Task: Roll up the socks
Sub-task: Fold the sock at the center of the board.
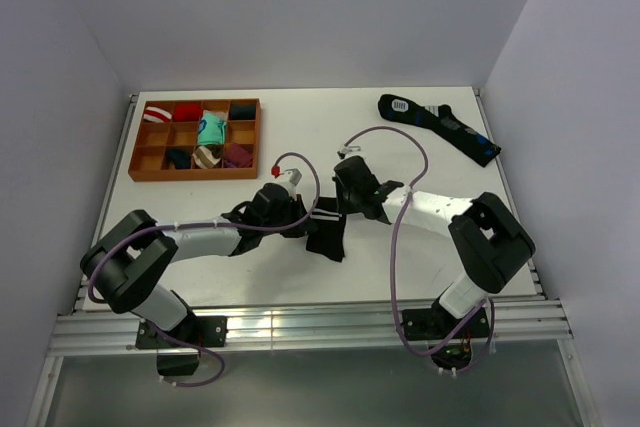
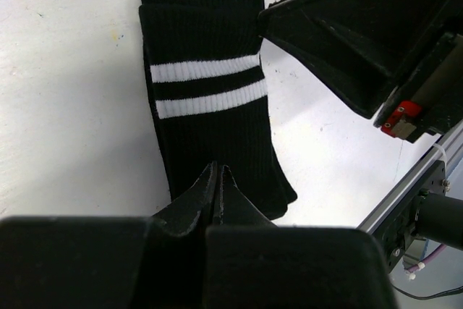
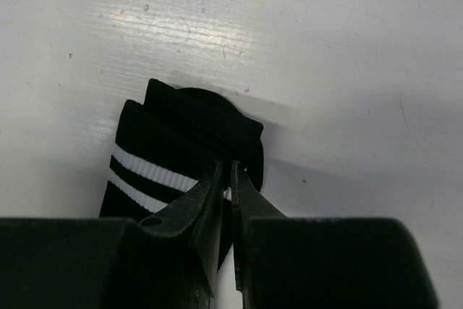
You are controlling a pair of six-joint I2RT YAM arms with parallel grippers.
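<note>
We've got the black socks lying flat mid-table, just ahead of both arms, two white stripes showing near the cuff. The left fingers are clenched on the fabric below the stripes. The right fingers are pinched on the cuff edge. At the far left sits a wooden tray, and at the far right lies a dark sock.
</note>
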